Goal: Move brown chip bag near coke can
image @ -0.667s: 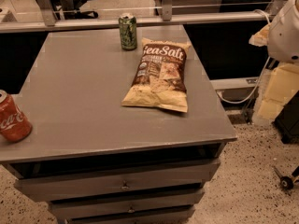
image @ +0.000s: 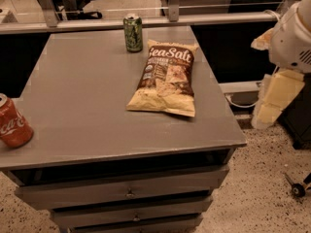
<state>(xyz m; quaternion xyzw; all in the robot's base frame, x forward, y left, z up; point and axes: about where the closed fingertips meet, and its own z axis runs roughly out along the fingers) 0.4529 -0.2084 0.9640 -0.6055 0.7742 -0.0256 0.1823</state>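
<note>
The brown chip bag (image: 165, 79) lies flat on the grey cabinet top (image: 87, 106), right of centre, its "Sea Salt" panel facing up. The coke can (image: 13, 121) stands upright at the top's left front edge, far from the bag. My gripper (image: 274, 98) hangs off the right side of the cabinet, beyond its right edge and level with the bag, touching nothing. The white arm (image: 291, 38) rises above it.
A green can (image: 132, 32) stands upright at the back edge, just left of the bag's top. The cabinet has drawers (image: 129, 193) at the front. A rail and glass partition (image: 160, 18) run behind it. A white cable hangs above the floor at the right.
My arm and gripper have shifted slightly left toward the cabinet. The bag and both cans have not moved.
</note>
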